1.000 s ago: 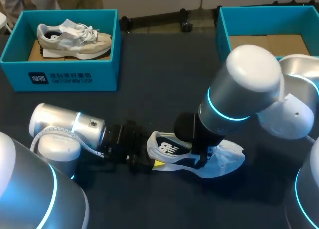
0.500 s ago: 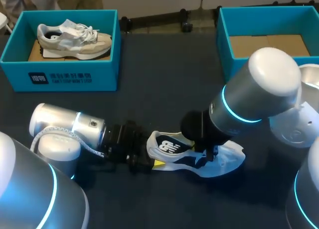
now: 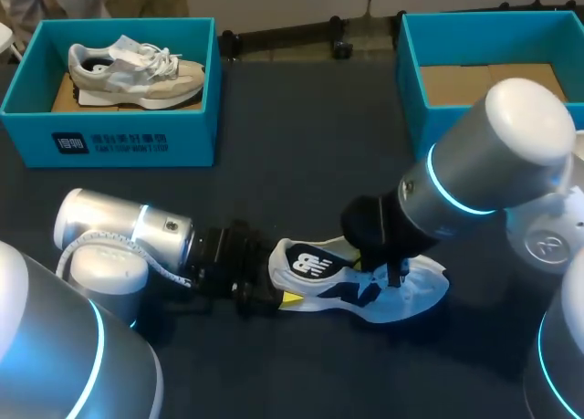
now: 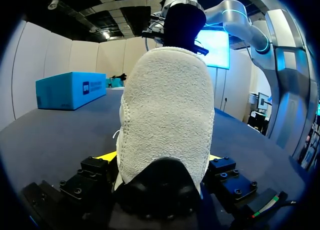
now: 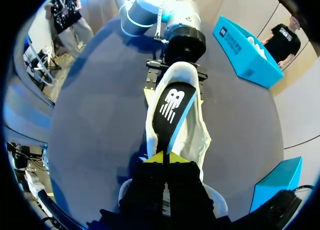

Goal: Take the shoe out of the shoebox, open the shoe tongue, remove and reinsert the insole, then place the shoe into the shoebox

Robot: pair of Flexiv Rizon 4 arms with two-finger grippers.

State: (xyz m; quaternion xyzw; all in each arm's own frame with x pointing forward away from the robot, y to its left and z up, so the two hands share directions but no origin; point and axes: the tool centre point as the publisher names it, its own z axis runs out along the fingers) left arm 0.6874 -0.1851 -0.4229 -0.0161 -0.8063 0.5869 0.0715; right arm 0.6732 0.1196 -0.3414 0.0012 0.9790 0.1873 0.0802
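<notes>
Now that the shoe [image 3: 422, 293] is out on the bench [image 3: 301, 163], the left claw [image 3: 279, 289] squeezes its heel and the right claw [image 3: 394, 275] pinches the insole [image 3: 312, 267]; the empty shoebox [image 3: 409, 68] waits at one o'clock.

The shoe [image 4: 167, 120] hides little of the left claw [image 4: 160, 157] — the right claw [image 5: 165, 157] covers the insole's [image 5: 172, 107] front end.

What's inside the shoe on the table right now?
The black insole, its front end pinched by the right gripper. The toe interior of the shoe is hidden beneath that gripper.
</notes>
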